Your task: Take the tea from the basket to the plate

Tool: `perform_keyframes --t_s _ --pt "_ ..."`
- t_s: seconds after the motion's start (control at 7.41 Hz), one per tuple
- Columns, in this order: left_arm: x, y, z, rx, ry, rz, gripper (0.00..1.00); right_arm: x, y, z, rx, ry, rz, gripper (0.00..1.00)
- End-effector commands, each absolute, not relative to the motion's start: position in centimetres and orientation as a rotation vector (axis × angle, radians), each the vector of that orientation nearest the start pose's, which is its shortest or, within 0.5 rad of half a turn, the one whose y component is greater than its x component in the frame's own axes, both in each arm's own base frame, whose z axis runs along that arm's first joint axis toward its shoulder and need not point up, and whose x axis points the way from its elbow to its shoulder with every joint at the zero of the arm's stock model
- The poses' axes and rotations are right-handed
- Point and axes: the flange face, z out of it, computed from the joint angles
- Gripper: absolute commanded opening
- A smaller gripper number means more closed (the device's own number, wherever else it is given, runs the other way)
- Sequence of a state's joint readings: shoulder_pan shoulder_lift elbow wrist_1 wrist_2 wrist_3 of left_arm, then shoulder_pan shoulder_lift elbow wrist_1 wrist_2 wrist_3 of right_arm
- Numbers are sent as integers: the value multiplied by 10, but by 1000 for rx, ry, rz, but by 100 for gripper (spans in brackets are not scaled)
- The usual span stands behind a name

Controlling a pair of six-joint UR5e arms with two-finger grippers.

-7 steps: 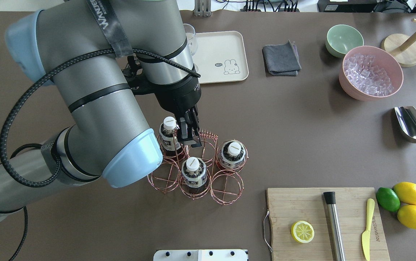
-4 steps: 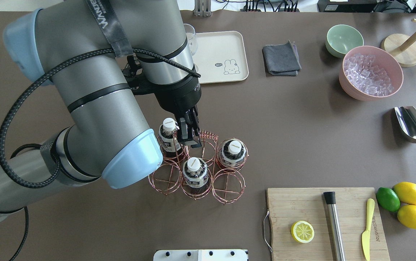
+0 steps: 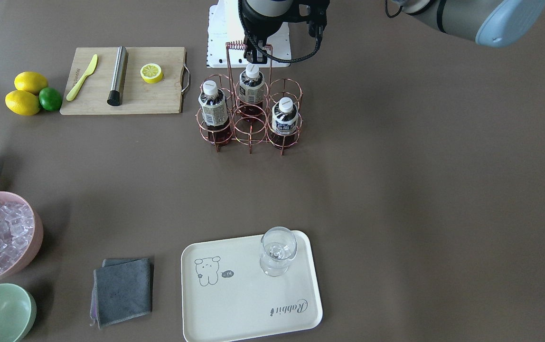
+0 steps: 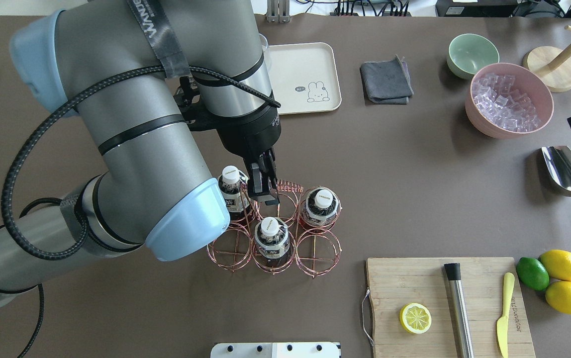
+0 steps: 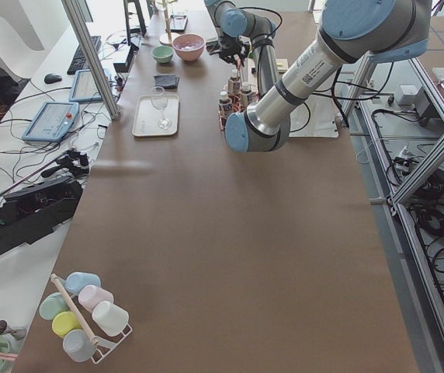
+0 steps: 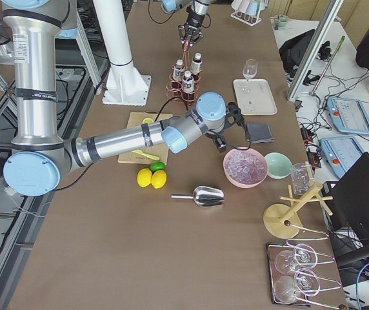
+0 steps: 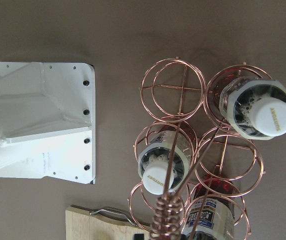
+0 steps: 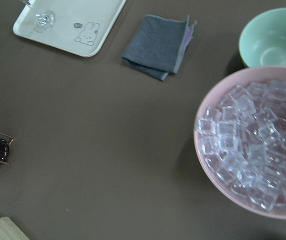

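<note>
Three bottles of tea [image 4: 321,209] stand upright in the basket [image 4: 318,253], none lifted yet, so the task looks to be at its start. The basket's row nearer the robot holds one in its middle ring; the far row holds one at each end. The left gripper [image 4: 264,193] sits at the top of the basket's tall handle, jaws close together on the coil itself: it appears to grip the basket, not a bottle. The right gripper [image 6: 224,144] hangs well apart from the basket, near a pink bowl [image 4: 478,122]; it is wide open. The plate [image 3: 244,304] lies well beyond the basket, away from the robot, with a stemmed glass [image 3: 277,251] on it.

The next move, I judge, calls for keeping hold of the handle, taking one bottle by its neck with the right gripper and lifting straight up, clear of rings and handle. The basket is thin copper-coloured wire bent into round rings with crossed floors. The bottles are smooth clear plastic, dark red-brown inside, white-capped, wrapped in printed labels. The plate is smooth, cream, rectangular, round-cornered.
</note>
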State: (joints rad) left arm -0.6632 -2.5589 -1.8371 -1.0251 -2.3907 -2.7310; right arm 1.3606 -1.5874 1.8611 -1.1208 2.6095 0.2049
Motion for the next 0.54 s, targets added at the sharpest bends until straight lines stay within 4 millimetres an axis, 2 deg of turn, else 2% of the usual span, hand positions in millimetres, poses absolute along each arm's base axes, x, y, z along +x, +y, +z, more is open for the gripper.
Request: perform_keyframes --t_s 0.0,0.4 --pt "434 -414 9 -1006 490 -1361 0 -148 -477 414 692 -1175 -494 100" --pt "435 -415 11 -1005 485 -1363 0 -268 -412 379 941 -1365 -406 100"
